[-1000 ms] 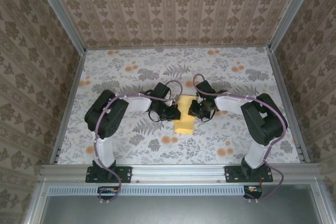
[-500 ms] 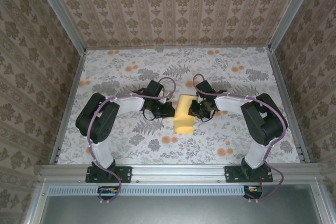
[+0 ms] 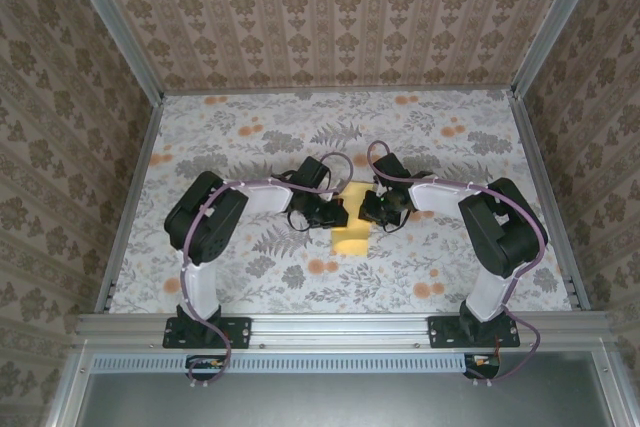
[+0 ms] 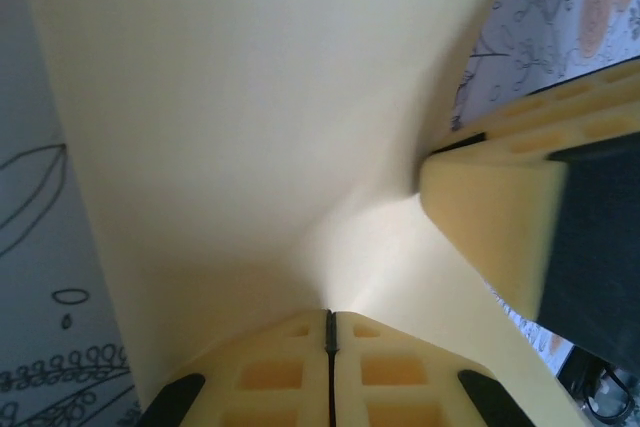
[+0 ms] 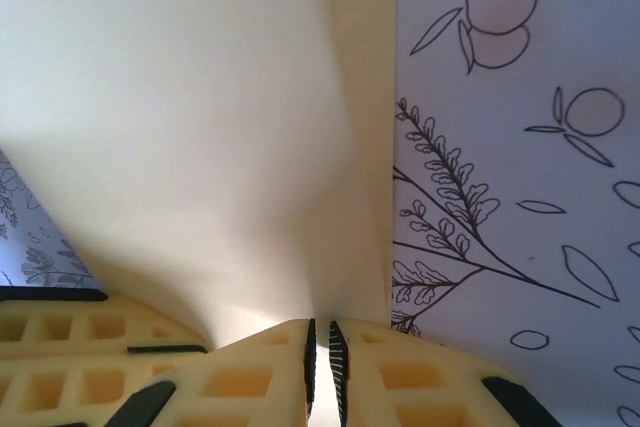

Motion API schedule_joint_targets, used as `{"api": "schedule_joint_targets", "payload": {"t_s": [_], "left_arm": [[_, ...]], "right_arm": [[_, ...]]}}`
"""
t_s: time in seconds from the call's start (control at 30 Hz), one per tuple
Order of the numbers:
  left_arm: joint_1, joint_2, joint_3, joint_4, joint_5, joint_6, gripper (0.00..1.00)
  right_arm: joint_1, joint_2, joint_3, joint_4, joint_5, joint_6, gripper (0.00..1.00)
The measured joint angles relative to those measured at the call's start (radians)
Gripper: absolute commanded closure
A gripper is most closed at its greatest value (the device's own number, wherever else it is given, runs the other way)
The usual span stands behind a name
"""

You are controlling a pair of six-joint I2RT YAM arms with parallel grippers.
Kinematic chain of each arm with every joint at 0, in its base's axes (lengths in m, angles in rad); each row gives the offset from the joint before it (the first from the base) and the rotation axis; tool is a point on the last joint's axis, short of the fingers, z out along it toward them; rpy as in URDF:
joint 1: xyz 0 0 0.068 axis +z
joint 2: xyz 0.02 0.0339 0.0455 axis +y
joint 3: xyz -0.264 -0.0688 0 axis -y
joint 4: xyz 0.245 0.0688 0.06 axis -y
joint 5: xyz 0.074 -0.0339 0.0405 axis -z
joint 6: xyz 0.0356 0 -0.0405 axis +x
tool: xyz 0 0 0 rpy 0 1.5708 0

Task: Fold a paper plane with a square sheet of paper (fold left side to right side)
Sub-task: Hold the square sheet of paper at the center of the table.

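The square sheet of paper point(image 3: 350, 239) lies folded as a pale-yellow strip at the table's middle, between both grippers. My left gripper point(image 3: 338, 215) is shut, and its tips rest against the paper's left part. In the left wrist view the paper point(image 4: 250, 97) spreads out from the closed left gripper point(image 4: 330, 319), with one of the right gripper's fingers point(image 4: 490, 217) at the right. My right gripper point(image 3: 366, 211) is slightly open on the paper's right edge. In the right wrist view the paper point(image 5: 180, 97) rises into the narrow slit of the right gripper point(image 5: 320, 332).
The table point(image 3: 250, 137) has a grey floral cover with orange blotches point(image 3: 322, 267). Patterned walls close it in at the back and both sides, behind metal rails point(image 3: 130, 197). Open cover lies left, right and behind the paper.
My left gripper swung left off the paper, then came back onto its left part, staying shut, and now hides the middle of the paper's left edge. The right arm has not moved.
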Motion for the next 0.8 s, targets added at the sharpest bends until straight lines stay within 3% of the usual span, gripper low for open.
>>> {"api": "schedule_joint_targets", "payload": {"t_s": [0.5, 0.8], "left_arm": [[-0.001, -0.005, -0.02, 0.028, -0.005, -0.014, 0.93], [-0.003, -0.005, -0.02, 0.028, -0.008, -0.014, 0.93]], "right_arm": [[-0.053, -0.135, -0.058, 0.145, -0.082, -0.071, 0.83], [-0.046, 0.013, 0.033, 0.244, -0.144, -0.066, 0.83]]}}
